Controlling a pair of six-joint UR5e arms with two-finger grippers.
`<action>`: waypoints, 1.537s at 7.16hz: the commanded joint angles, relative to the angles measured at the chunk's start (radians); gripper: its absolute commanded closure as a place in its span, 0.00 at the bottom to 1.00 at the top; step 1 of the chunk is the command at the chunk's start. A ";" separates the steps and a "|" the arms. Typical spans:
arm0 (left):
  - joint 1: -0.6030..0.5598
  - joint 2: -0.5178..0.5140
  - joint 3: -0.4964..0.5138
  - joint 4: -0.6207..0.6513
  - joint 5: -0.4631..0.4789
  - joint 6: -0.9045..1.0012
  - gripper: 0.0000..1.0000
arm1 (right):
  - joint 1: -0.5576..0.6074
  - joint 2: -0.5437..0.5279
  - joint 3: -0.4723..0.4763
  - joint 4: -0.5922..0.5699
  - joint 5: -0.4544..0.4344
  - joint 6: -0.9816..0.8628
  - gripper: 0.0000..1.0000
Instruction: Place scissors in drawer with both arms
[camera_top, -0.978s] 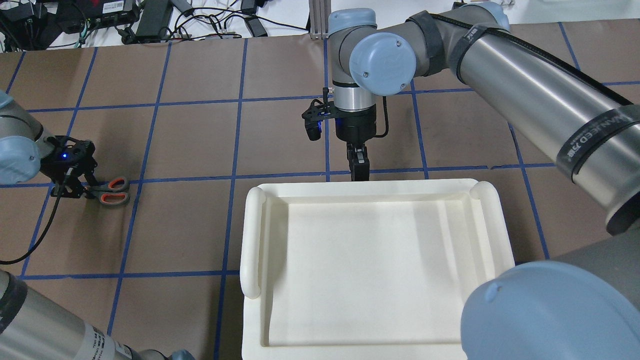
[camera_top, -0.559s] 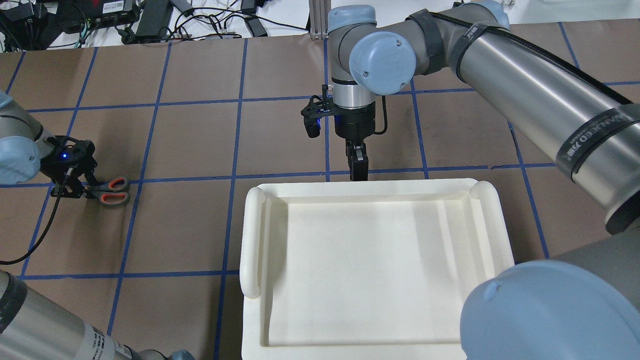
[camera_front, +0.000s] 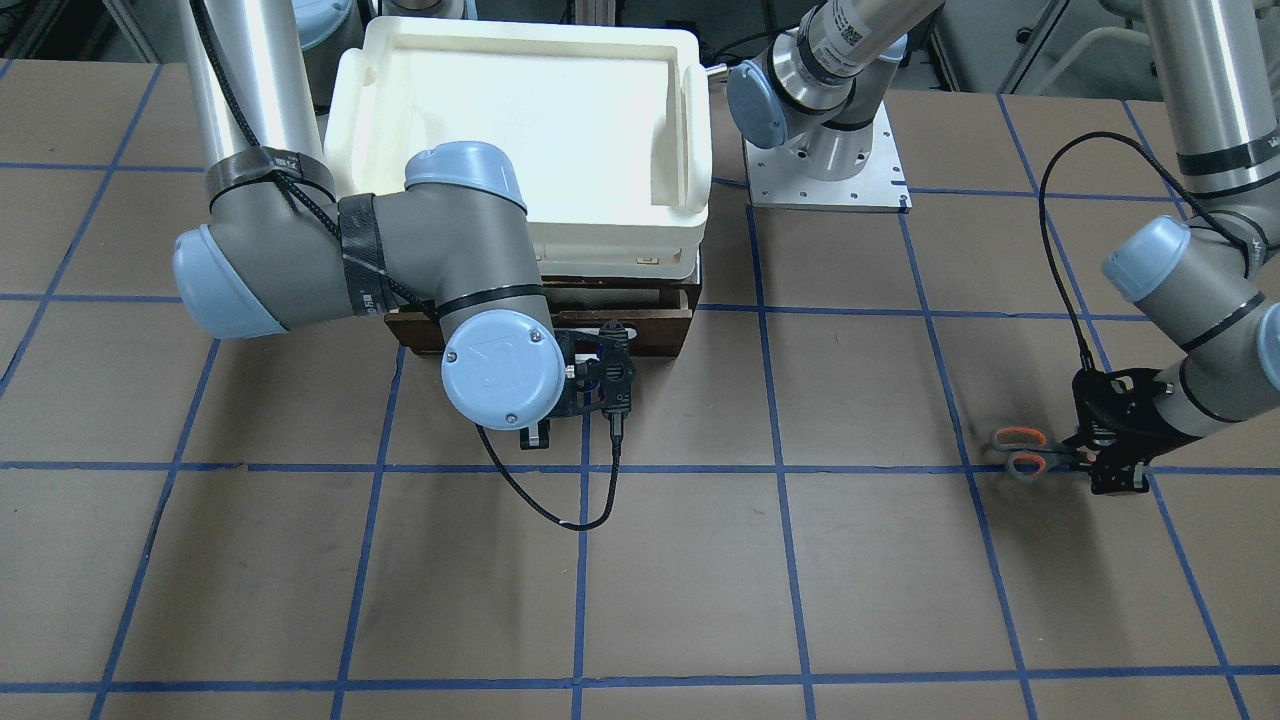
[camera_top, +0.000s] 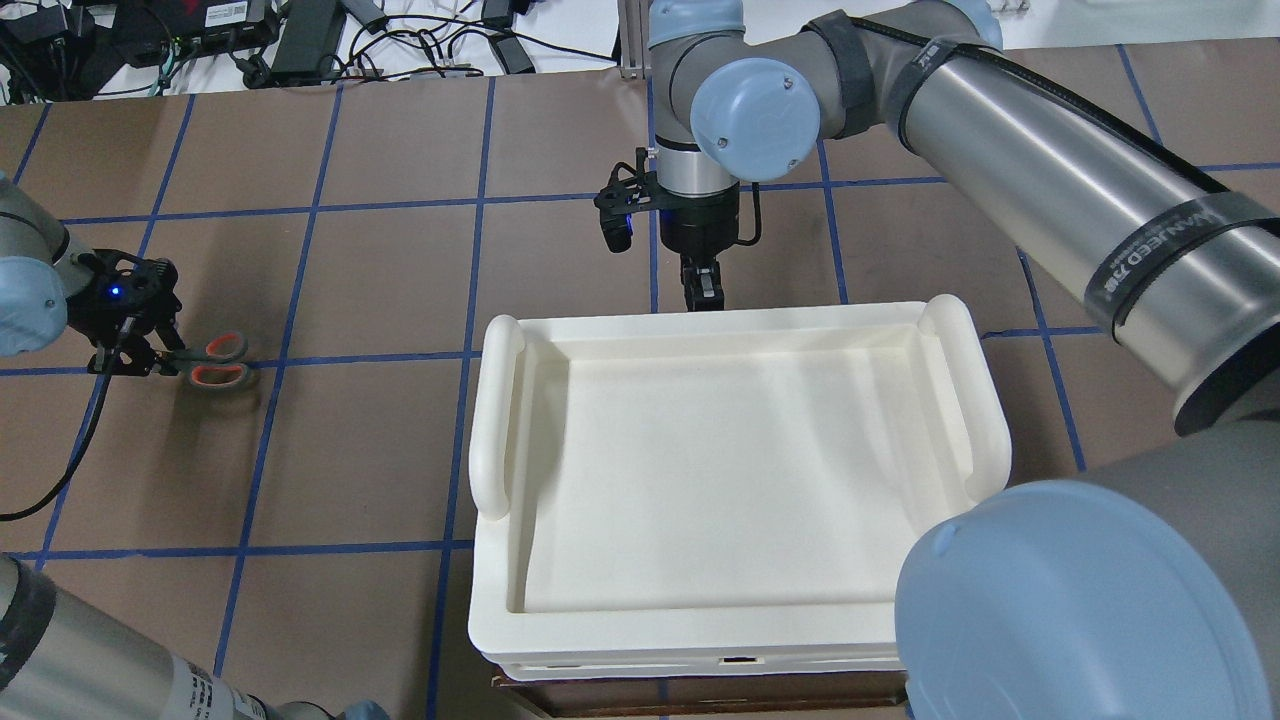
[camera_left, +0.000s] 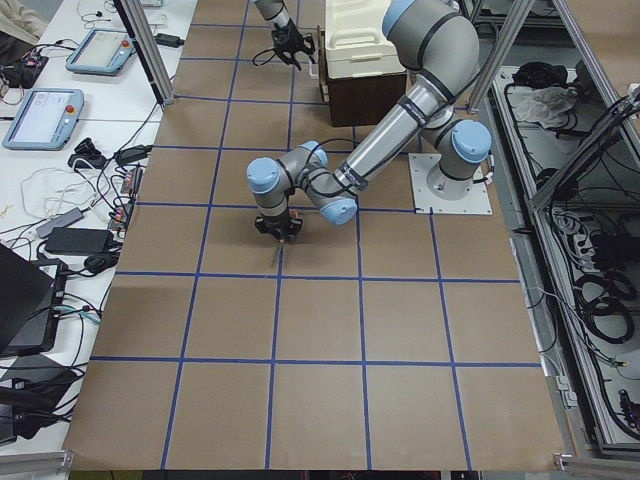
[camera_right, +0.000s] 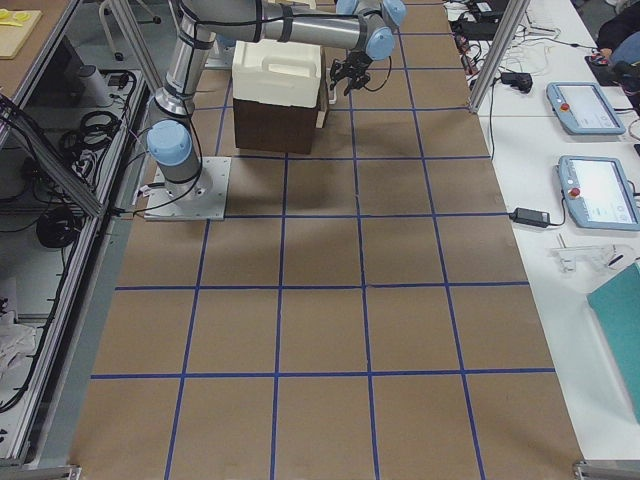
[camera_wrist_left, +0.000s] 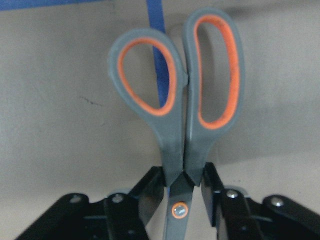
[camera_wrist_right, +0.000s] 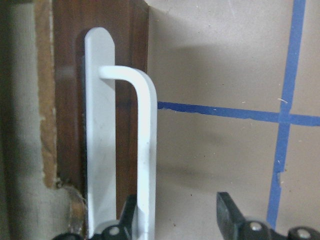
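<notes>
Grips the scissors (camera_wrist_left: 172, 137) in the left gripper (camera_wrist_left: 182, 187), pinched tight on the shanks right beside the red pivot dot (camera_wrist_left: 179, 210). From overhead, keeps them over the brown table (camera_top: 380, 280) at 9 o'clock of the white tray (camera_top: 497, 420), well apart from it, with loops pointing to 3 o'clock. Straddles the white bar handle (camera_wrist_right: 145, 150) with the right gripper (camera_wrist_right: 179, 212), spread wider than the bar and touching it on one side only. Reaches the dark wooden drawer (camera_front: 650, 335) beneath the tray's 12 o'clock edge.
</notes>
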 joint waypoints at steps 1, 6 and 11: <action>-0.005 0.028 0.001 -0.012 -0.004 -0.006 1.00 | -0.001 0.017 -0.032 -0.004 -0.001 0.001 0.41; -0.011 0.071 0.028 -0.064 -0.014 -0.009 1.00 | -0.010 0.043 -0.065 -0.086 -0.010 0.000 0.42; -0.011 0.095 0.031 -0.104 -0.030 -0.009 1.00 | -0.016 0.070 -0.115 -0.130 -0.028 0.001 0.43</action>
